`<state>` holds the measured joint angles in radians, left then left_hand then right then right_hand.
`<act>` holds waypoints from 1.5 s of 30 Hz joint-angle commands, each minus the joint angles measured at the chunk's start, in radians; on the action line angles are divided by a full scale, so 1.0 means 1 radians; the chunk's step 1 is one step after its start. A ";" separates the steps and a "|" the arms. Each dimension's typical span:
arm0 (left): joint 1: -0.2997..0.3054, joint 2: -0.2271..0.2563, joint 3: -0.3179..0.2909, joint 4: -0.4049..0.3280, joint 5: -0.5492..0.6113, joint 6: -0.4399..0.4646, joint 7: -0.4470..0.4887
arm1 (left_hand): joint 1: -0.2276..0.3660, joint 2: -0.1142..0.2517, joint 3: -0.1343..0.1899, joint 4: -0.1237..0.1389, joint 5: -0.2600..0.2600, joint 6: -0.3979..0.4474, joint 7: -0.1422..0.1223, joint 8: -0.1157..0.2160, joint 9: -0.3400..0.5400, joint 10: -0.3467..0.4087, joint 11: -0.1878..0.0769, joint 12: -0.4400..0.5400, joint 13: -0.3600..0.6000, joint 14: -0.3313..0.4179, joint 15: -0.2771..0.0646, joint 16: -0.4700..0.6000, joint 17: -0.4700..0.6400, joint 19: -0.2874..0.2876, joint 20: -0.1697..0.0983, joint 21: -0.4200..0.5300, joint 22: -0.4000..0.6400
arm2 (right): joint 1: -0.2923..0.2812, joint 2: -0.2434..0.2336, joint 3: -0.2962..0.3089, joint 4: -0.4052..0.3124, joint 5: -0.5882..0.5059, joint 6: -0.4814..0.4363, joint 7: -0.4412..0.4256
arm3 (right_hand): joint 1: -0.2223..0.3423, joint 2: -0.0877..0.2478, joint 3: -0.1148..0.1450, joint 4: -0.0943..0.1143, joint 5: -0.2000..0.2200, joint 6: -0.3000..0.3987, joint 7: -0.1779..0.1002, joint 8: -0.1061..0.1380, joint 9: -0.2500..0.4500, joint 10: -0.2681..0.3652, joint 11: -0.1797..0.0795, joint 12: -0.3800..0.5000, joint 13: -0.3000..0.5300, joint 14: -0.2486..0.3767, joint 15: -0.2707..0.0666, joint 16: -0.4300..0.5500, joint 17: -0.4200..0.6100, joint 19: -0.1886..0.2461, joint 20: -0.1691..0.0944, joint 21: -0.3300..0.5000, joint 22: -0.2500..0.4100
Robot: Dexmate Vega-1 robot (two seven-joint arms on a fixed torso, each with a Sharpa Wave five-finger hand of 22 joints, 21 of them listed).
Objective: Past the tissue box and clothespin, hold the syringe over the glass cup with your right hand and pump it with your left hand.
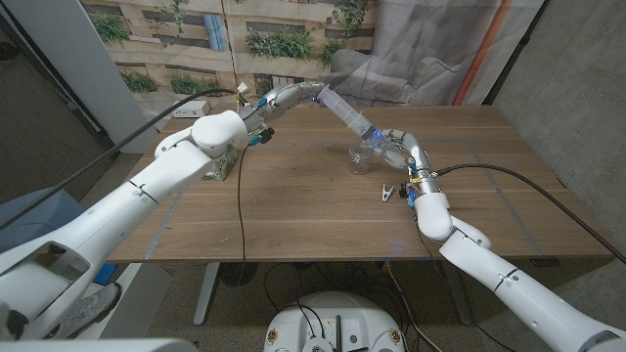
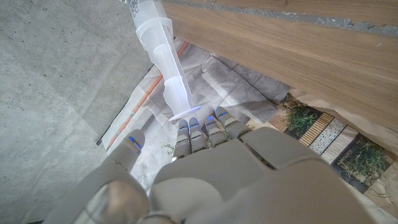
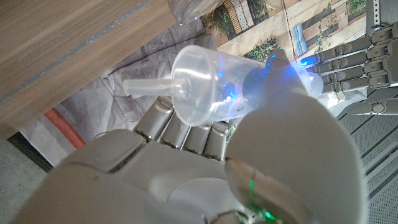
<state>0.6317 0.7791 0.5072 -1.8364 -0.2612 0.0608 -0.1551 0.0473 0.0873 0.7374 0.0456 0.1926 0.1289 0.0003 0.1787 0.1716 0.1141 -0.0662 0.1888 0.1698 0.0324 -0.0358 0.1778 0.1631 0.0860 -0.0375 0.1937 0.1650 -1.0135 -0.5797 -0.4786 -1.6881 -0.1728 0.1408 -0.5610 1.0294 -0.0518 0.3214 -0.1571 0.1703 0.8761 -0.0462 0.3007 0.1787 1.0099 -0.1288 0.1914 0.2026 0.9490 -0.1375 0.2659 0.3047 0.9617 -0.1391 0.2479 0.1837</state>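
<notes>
A clear syringe (image 1: 350, 115) slants over the glass cup (image 1: 362, 156), its tip pointing down to the right, past the cup. My right hand (image 1: 396, 147) grips its barrel (image 3: 199, 84) just beside the cup. The plunger (image 2: 171, 68) is drawn well out of the barrel. My left hand (image 1: 286, 97) reaches its far end, and its fingertips (image 2: 199, 127) touch the plunger's end disc (image 2: 186, 114) while the thumb stands apart. The left hand (image 3: 351, 56) also appears beyond the syringe in the right wrist view. A clothespin (image 1: 389, 192) lies on the table in front of the cup. My left arm partly covers the tissue box (image 1: 223, 166).
A white power strip (image 1: 191, 108) sits at the table's back left corner, and a black cable (image 1: 240, 186) hangs from my left arm across the wooden table (image 1: 293, 210). Crumpled grey sheeting (image 1: 391, 73) lies behind the table's far edge.
</notes>
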 commanded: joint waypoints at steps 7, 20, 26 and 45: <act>-0.021 -0.009 0.014 0.025 -0.004 -0.013 -0.033 | -0.013 0.068 0.006 0.007 -0.001 0.023 0.005 0.009 0.001 0.023 -0.002 0.006 0.002 0.026 -0.072 0.005 0.003 0.012 -0.039 0.002 0.006 | 0.019 0.009 -0.013 0.026 -0.016 0.017 -0.009 | -0.069 0.173 0.011 0.002 0.005 0.138 -0.092 0.002 0.005 0.040 -0.030 0.004 0.001 0.008 -0.089 -0.003 0.005 0.009 -0.070 0.007 0.006; -0.029 -0.017 0.021 0.031 -0.001 -0.018 -0.040 | -0.015 0.067 0.006 0.010 -0.001 0.025 0.007 0.007 0.001 0.025 -0.001 0.005 0.002 0.030 -0.070 0.003 0.003 0.014 -0.041 0.002 0.006 | 0.048 0.009 -0.028 0.060 -0.040 0.049 -0.008 | -0.074 0.173 0.011 0.004 0.004 0.140 -0.090 -0.001 0.006 0.040 -0.029 0.004 0.001 0.010 -0.087 -0.003 0.007 0.008 -0.070 0.007 0.006; -0.036 -0.020 0.026 0.033 0.002 -0.015 -0.044 | -0.016 0.067 0.007 0.011 -0.001 0.026 0.007 0.007 0.001 0.025 -0.002 0.004 0.002 0.031 -0.068 0.003 0.003 0.014 -0.041 0.002 0.006 | 0.050 0.006 -0.028 0.050 -0.048 0.032 -0.005 | -0.078 0.173 0.010 0.005 0.004 0.139 -0.089 -0.004 0.006 0.040 -0.029 0.004 0.001 0.010 -0.085 -0.005 0.008 0.008 -0.070 0.007 0.006; -0.037 -0.023 0.029 0.029 0.004 -0.014 -0.046 | -0.017 0.066 0.008 0.014 -0.001 0.027 0.007 0.005 0.001 0.025 -0.001 0.002 0.002 0.032 -0.066 0.000 0.003 0.015 -0.041 0.001 0.006 | 0.017 -0.069 -0.018 -0.084 -0.103 -0.144 0.043 | -0.087 0.175 0.011 0.008 0.004 0.138 -0.085 -0.010 0.006 0.040 -0.025 0.004 0.001 0.011 -0.086 -0.008 0.011 0.011 -0.069 0.008 0.005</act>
<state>0.5961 0.7588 0.5336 -1.8058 -0.2592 0.0455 -0.1998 0.0406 0.0861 0.7456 0.0538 0.1926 0.1466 0.0075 0.1815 0.1703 0.1334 -0.0677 0.1871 0.1698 0.0574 -0.0359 0.1773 0.1655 0.0928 -0.0372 0.1936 0.1650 -0.9805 -0.6103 -0.5025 -1.7040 -0.2475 0.0923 -0.5459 1.0294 -0.0518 0.3214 -0.1571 0.1693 0.8937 -0.0283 0.2900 0.1789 1.0153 -0.1235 0.1884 0.2023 0.9490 -0.1375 0.2619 0.3137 0.9617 -0.1391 0.2517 0.1837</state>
